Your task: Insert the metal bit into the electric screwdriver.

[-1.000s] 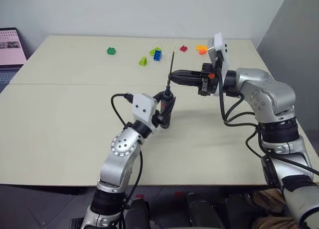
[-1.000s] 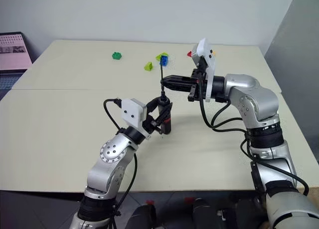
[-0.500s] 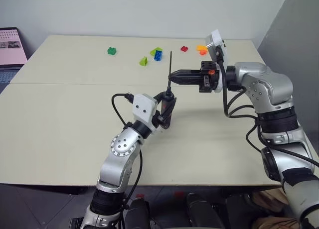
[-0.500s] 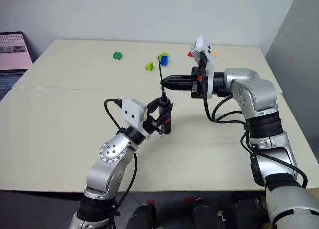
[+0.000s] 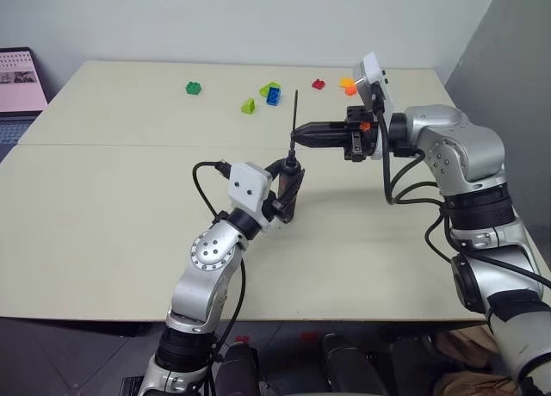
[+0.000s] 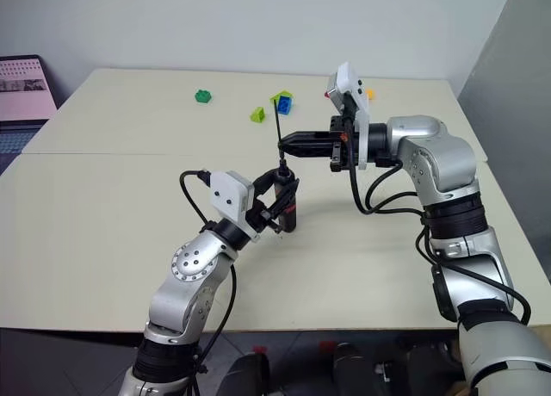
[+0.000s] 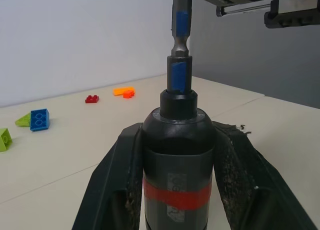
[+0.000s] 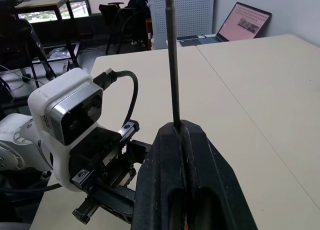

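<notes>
My head cameras look forward and down over the bench (image 5: 103, 198), sharing both arms. My left wrist camera sits close behind the electric screwdriver (image 7: 178, 155); my right wrist camera looks along its tool (image 8: 185, 135).

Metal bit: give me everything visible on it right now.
The thin, straight, dark grey metal bit looks like steel, with blue bands on its wider shank in the left wrist view. It stands nearly upright above the beige table, leaning slightly. Its lower end sits in the tip of the black pen-shaped electric screwdriver with a red band, which the left hand holds. The right hand, fingers shut, pinches the bit partway up; the slim top part rises free above the fingers.
</notes>
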